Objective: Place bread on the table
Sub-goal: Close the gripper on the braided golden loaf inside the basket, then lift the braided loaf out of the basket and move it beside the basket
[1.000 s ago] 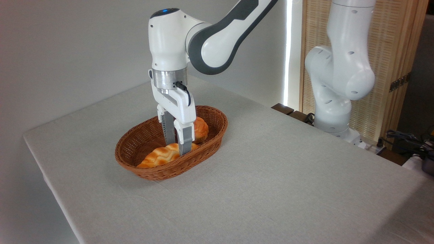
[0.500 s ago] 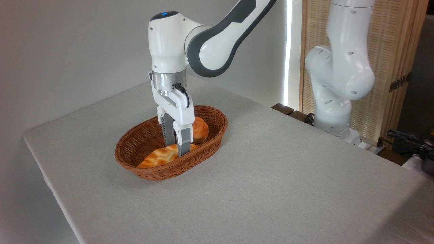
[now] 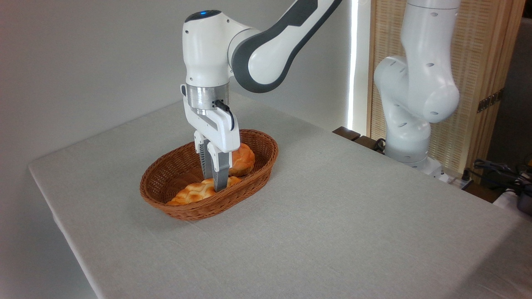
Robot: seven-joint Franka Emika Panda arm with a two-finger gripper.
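The bread (image 3: 192,193), a long braided golden loaf, lies in the near half of the brown wicker basket (image 3: 195,214) on the cloth-covered table (image 3: 341,216). My gripper (image 3: 214,183) points straight down into the basket. Its two grey fingers (image 3: 222,174) are drawn close together on the loaf's right end. The loaf still rests on the basket floor, with its left end pointing toward the near-left rim.
A round orange bun (image 3: 244,159) sits in the basket just behind and right of my fingers. The basket's raised rim surrounds the loaf. The arm's white base (image 3: 409,137) stands past the table's far right edge, beside cables and a wooden screen.
My fingers have drawn together on the loaf's right end. The loaf has turned slightly and sits flatter in the basket. The basket has nudged a little to the left.
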